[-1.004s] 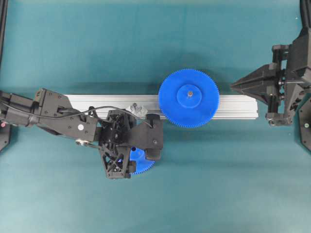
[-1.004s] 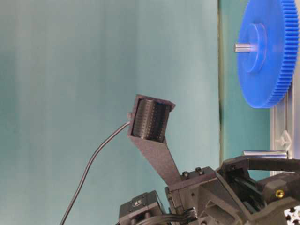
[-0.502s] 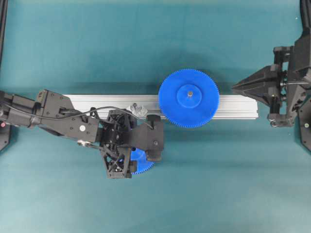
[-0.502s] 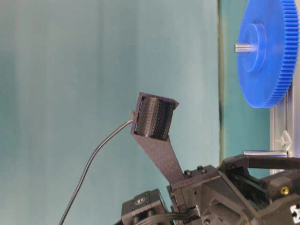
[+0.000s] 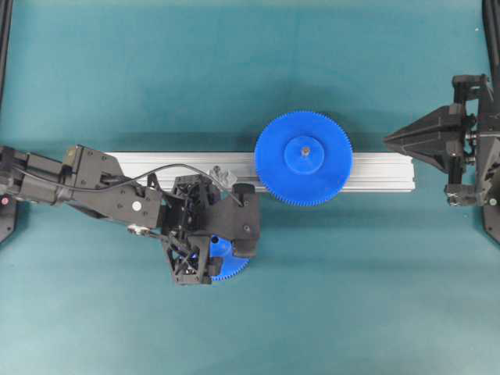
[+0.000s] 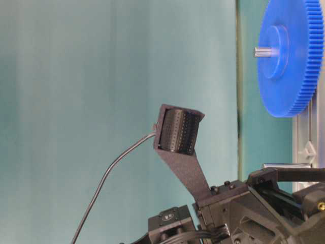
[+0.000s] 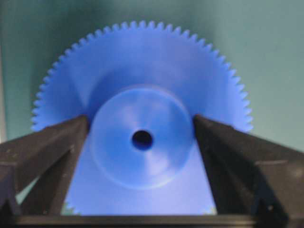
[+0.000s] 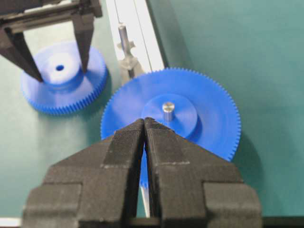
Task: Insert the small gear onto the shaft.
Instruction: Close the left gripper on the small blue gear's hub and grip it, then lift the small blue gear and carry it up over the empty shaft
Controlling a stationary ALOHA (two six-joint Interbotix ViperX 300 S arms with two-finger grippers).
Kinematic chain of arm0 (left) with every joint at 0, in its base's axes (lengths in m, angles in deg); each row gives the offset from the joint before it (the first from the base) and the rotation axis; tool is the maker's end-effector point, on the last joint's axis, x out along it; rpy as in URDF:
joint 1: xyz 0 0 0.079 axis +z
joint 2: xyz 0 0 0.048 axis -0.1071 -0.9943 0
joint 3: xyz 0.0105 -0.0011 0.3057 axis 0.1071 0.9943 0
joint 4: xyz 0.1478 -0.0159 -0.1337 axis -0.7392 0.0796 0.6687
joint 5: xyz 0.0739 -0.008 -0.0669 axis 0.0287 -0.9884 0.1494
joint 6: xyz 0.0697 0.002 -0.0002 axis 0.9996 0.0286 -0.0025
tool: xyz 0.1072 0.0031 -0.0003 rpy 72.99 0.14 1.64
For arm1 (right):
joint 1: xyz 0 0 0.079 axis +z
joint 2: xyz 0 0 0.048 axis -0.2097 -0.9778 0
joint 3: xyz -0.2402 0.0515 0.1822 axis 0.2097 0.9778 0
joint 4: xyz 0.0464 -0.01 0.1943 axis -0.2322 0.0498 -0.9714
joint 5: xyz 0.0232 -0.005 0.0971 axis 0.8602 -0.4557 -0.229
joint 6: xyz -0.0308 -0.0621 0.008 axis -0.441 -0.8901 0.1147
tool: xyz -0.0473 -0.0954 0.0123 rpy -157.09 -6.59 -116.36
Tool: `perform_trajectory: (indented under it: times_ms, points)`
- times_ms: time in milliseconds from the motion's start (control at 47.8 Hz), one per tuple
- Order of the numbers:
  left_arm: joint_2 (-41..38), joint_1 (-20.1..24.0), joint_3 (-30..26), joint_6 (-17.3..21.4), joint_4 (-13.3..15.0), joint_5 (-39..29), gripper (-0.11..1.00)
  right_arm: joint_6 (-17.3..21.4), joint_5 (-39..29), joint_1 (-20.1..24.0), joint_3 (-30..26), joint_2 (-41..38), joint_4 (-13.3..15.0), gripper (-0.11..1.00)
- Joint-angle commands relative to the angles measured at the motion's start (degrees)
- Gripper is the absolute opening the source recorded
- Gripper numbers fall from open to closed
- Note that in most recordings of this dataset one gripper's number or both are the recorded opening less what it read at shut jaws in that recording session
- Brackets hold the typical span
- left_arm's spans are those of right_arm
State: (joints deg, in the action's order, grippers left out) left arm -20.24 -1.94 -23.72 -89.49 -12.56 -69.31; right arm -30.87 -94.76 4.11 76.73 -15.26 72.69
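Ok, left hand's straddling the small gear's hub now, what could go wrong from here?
The left hand is open, its fingers flanking the small gear's smooth round hub; closing off-centre could slip.
The shaft is thin and stands close beside the large gear; the teeth may clash while lowering.

Blue small gear (image 8: 62, 77) lies flat; grey shaft (image 8: 124, 39) apparently upright.

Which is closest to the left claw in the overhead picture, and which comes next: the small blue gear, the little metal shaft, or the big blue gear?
From the left gripper:
1. The small gear, right under its open fingers on the mat.
2. The shaft, just above it on the aluminium rail.
3. The big gear, farther right along the rail.
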Motion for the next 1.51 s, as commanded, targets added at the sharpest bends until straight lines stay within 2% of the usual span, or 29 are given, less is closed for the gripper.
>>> perform_trajectory:
  times_ms: [0,439,523,627,962,1338,1484]
  points:
    - [0.5,0.2,-0.3,0.1,-0.2,-0.4,0.92,0.4,0.3,0.2,-0.4,0.3,-0.1,0.11]
    - [0.9,0.3,-1.5,1.1,-0.2,-2.9,0.90,0.4,0.2,0.2,0.1,0.8,-0.1,0.11]
    - [0.9,0.3,-1.9,1.5,-0.2,-3.9,0.84,0.4,0.2,0.2,0.2,0.8,-0.1,0.11]
    - [1.4,0.2,-2.4,3.3,-0.2,-4.5,0.71,0.4,0.2,0.2,0.3,0.9,-0.1,0.11]
    - [3.3,0.3,-4.0,8.3,-0.2,-4.7,0.71,0.4,0.2,0.2,0.6,1.8,-0.1,0.11]
    - [8.3,0.3,-6.3,10.1,-0.2,-5.0,0.71,0.4,0.2,0.1,0.8,2.5,-0.1,0.11]
    - [11.4,1.5,-6.4,10.1,-0.2,-8.3,0.71,0.4,0.2,0.2,1.0,2.5,-0.1,0.11]
